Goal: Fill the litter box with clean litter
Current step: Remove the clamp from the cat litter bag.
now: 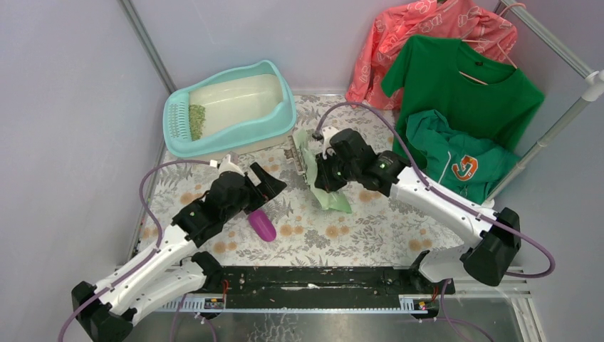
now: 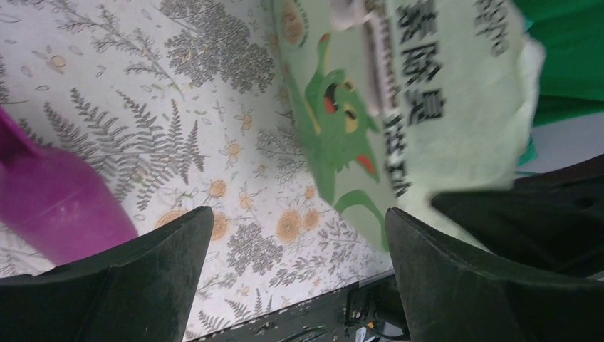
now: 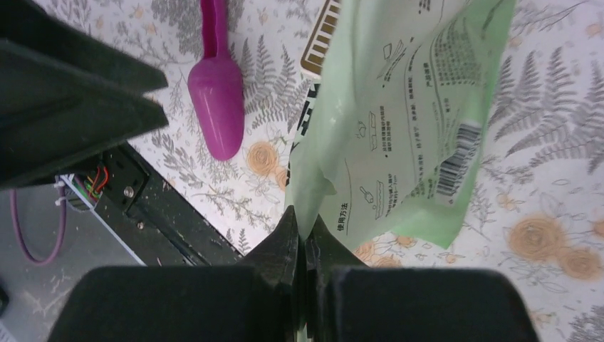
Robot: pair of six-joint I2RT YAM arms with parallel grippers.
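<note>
The right gripper (image 3: 303, 231) is pinched shut on an edge of the light green printed litter bag (image 3: 406, 107). The bag stretches from near the litter box (image 1: 242, 137) toward the middle of the floral tablecloth (image 1: 356, 235). The left gripper (image 2: 298, 217) stands wide apart and holds nothing; between its fingers show the bag's printed face and the cloth. A purple scoop (image 1: 261, 226) lies on the cloth just beside the left arm. The litter box sits at the far left of the table, and a small patch of clean litter (image 1: 196, 122) lies in its cream basin, right against the slotted grate
</note>
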